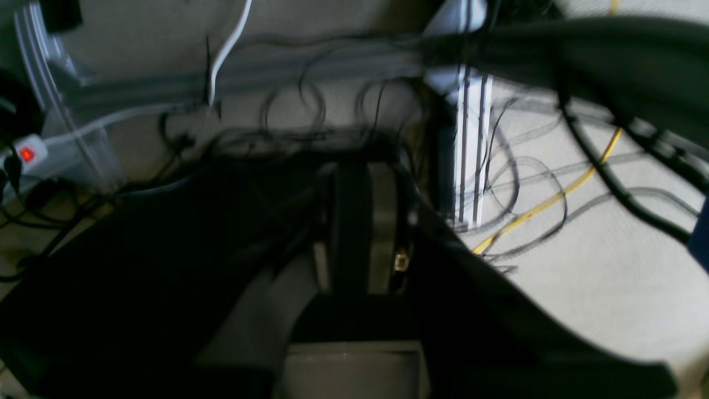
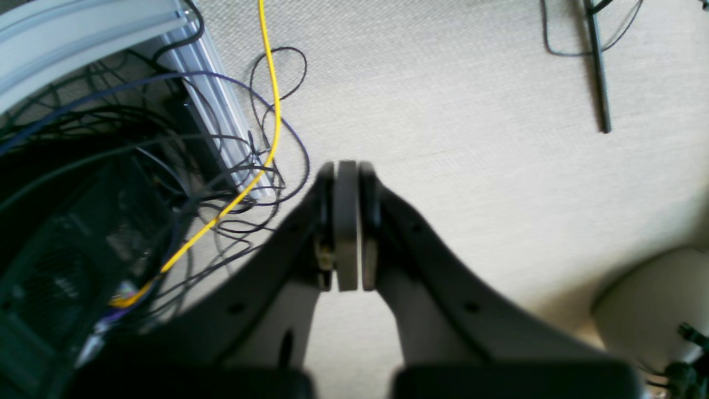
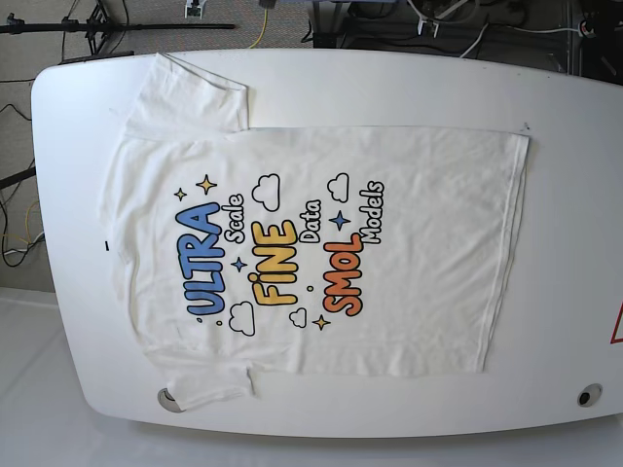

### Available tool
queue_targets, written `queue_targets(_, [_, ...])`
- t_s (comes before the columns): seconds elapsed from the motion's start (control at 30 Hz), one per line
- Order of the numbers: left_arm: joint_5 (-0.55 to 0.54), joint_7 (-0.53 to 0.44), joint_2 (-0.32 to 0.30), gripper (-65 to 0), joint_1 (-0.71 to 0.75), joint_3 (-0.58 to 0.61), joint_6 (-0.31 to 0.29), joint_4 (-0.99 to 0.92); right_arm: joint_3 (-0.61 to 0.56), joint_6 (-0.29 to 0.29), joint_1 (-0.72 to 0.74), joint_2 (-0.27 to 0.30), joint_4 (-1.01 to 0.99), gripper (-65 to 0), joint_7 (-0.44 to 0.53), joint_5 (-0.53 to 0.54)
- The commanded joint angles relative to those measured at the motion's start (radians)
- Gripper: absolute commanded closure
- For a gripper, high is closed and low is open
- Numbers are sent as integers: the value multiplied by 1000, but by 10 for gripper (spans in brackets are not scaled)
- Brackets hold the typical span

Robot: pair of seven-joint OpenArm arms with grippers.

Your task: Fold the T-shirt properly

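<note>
The white T-shirt [image 3: 311, 253] lies spread flat, print up, on the white table [image 3: 565, 233] in the base view. Its collar is at the left, its hem at the right, one sleeve at the far side and one at the near edge. The words ULTRA, FINE and SMOL show with clouds and stars. Only the arms' gripper tips show in the base view. The left gripper [image 1: 360, 166] is blurred and dark, jaws slightly apart, over floor and cables. The right gripper [image 2: 347, 166] is shut and empty over pale carpet. The shirt shows in neither wrist view.
Cables and an aluminium rail [image 2: 221, 127] with a yellow cable [image 2: 266, 83] lie on the carpet below the right wrist. A power strip with a red switch [image 1: 27, 154] sits at the left of the left wrist view. Stands and cables [image 3: 117, 24] lie beyond the table's far edge.
</note>
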Motion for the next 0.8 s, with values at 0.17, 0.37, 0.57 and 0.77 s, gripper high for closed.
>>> queue_targets(0.17, [18,-44,3,-71,-83,-9,-3,-186,-2,0,11,-19,-30,0,34,-1])
queue_targets(0.37, [25,-56,3,-71,-122,-9,-3,-256,-3,0,14,-22,-33,0,36,1])
queue_targets(0.57, [30,-78,1,-65,-142,-5,-8,-299,-4,9,46,-28,-58,0,25,-5])
queue_targets(0.77, [20,-65,-7,-61,-101,-9,-11,-208,-1,12,10,-22,-11,0,28,-5])
